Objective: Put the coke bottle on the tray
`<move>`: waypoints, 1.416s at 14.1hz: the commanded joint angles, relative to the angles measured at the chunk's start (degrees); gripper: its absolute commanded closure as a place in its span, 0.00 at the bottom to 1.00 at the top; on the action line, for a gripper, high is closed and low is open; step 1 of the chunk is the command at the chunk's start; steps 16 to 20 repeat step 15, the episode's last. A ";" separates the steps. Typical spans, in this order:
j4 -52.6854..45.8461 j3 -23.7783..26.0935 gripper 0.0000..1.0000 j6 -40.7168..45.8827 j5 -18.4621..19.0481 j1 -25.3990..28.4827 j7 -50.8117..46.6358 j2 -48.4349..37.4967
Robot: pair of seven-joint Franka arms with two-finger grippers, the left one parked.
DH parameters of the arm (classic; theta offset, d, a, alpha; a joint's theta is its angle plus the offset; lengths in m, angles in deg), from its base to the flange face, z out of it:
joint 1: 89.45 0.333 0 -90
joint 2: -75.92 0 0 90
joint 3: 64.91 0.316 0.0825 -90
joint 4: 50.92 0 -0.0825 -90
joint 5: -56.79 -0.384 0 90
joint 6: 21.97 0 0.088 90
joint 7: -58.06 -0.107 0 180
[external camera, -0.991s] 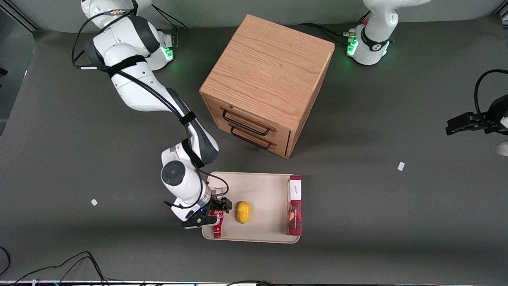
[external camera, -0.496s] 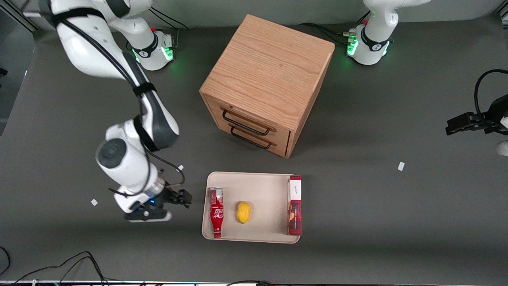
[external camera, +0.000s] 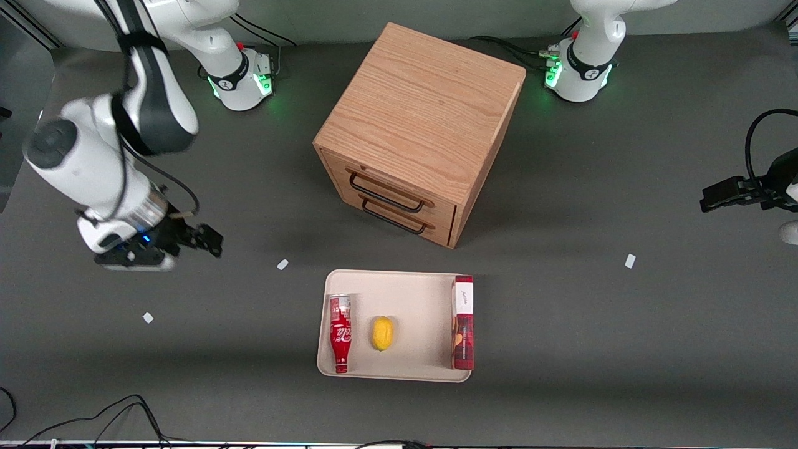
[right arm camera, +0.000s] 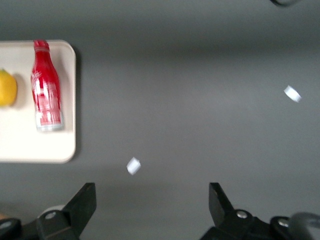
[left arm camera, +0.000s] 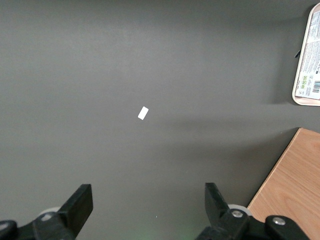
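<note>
The coke bottle (external camera: 340,333) lies on its side in the cream tray (external camera: 414,293), at the tray's end toward the working arm, its red cap pointing at the front camera. It also shows in the right wrist view (right arm camera: 46,87) on the tray (right arm camera: 30,145). My gripper (external camera: 202,240) is open and empty, raised above the bare table toward the working arm's end, well away from the tray. In the right wrist view the gripper (right arm camera: 152,200) has only grey table between its fingers.
A lemon (external camera: 382,333) and a flat red-and-white box (external camera: 462,321) lie in the tray too. A wooden drawer cabinet (external camera: 421,125) stands farther from the front camera than the tray. Small white scraps (external camera: 282,264) lie on the table.
My gripper has let go of the coke bottle, left it on the tray, and moved up and away toward the working arm's end of the table.
</note>
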 commanded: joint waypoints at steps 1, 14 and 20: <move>4.28 -2.43 0.00 8.55 -1.47 0.84 2.11 -9.64; -7.14 -5.25 0.00 25.72 3.62 1.10 0.79 -13.53; -7.32 -5.25 0.00 26.08 3.62 1.10 0.88 -13.44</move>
